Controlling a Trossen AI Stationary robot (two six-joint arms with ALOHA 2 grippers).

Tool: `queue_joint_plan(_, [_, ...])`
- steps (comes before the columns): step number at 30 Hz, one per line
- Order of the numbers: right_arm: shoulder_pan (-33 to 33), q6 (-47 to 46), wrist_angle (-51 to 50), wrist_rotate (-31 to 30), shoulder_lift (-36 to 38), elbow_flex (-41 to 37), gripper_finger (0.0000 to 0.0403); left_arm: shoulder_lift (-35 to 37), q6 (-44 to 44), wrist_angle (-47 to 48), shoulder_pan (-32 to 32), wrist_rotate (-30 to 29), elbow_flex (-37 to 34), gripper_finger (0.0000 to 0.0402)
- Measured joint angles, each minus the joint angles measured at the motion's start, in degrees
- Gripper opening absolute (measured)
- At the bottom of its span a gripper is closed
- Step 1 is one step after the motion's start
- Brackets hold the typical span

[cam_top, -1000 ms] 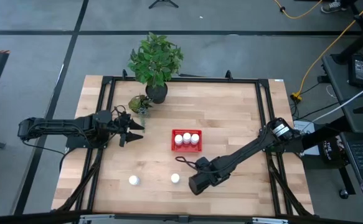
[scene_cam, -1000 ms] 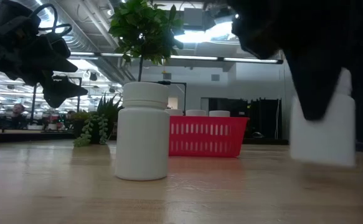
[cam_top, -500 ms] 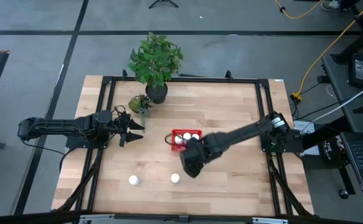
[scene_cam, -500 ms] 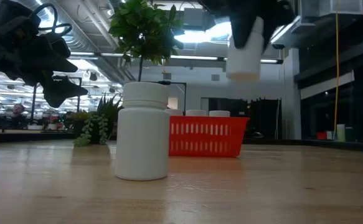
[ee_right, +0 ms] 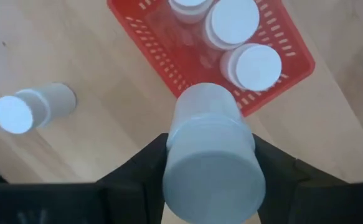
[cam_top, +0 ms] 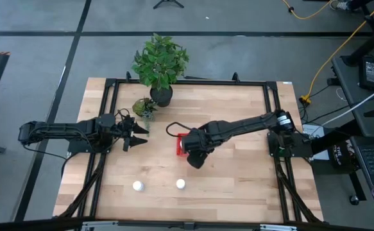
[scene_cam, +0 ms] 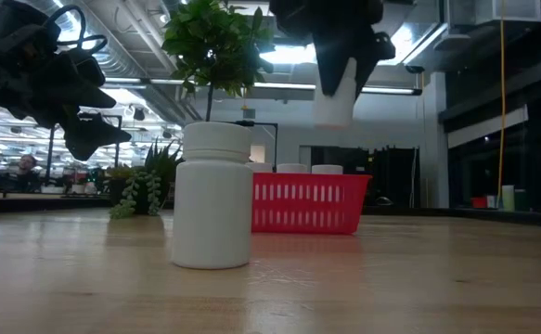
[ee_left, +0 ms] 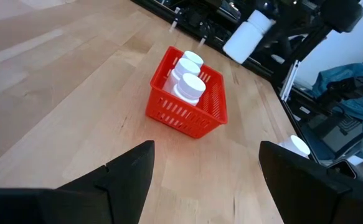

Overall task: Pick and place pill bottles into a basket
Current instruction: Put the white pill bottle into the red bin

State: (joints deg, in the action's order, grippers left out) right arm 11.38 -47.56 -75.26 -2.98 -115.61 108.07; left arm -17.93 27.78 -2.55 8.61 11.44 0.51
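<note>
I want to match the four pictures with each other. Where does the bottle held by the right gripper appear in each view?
High view: hidden under the right gripper, over the basket.
Low view: held bottle hanging above the basket.
Left wrist view: bottle beyond the basket.
Right wrist view: bottle between the fingers.
Shared landmark: the red basket.

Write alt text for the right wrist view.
The right tool holds a white pill bottle cap-first toward the camera, above the near edge of a red basket containing three bottles. Another bottle stands on the wooden table beside the basket.
</note>
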Motion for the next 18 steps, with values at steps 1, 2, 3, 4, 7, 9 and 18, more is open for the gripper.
queue_joint_plan(1, [-0.1,0.1,0.7,0.0,0.0,-0.5,0.0171,0.0,0.0,0.0,0.0,0.0,0.0,0.0281])
queue_joint_plan(2, [-0.2,0.1,1.3,0.0,0.0,-1.0,0.0171,0.0,0.0,0.0,0.0,0.0,0.0,0.0281])
queue_joint_plan(3, [-0.4,0.2,1.9,0.0,0.0,-1.5,0.0171,0.0,0.0,0.0,0.0,0.0,0.0,0.0281])
queue_joint_plan(4, [-0.5,0.3,2.7,0.0,0.0,-2.0,0.0171,0.0,0.0,0.0,0.0,-0.1,0.0,0.0281])
queue_joint_plan(7, [-0.7,0.3,4.5,0.0,0.0,-3.6,0.0171,0.0,0.0,0.0,0.0,-0.1,0.0,0.0281])
queue_joint_plan(9, [-0.7,0.2,5.4,0.0,0.0,-4.6,0.0171,0.0,0.0,0.0,0.0,-0.1,0.0,0.0281])
queue_joint_plan(18, [-0.7,0.1,8.5,0.0,0.0,-8.9,0.0171,0.0,0.0,-0.2,0.0,-0.1,0.0,0.0281])
